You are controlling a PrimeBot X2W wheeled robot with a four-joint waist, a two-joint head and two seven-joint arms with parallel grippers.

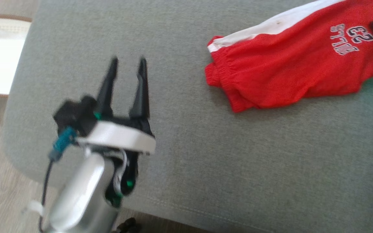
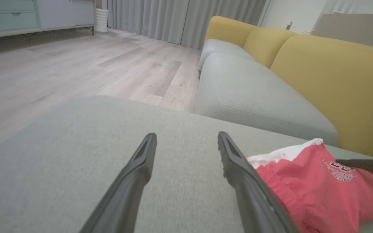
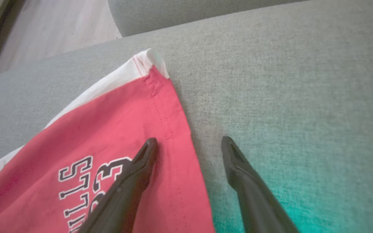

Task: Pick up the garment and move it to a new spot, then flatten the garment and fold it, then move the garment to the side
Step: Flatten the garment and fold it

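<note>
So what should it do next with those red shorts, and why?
Probably lower the right tool and close it on the edge of the shorts. It is open and straddles that edge: one finger over the red cloth, the other over bare cushion. The left tool, also open, is off over bare cushion, apart from the shorts.

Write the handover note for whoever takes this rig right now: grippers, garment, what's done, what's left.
Left gripper: open, empty, over the bare grey cushion, apart from the garment.
Right gripper: open, straddling the hem edge of the red shorts, one finger over fabric, the other over cushion; no grip.
Shorts: lying on the cushion, waistband end bunched.
Done: stage unclear; nothing is held.
Left: probably close on the hem next; flattening, folding and moving aside seem yet to do.
</note>
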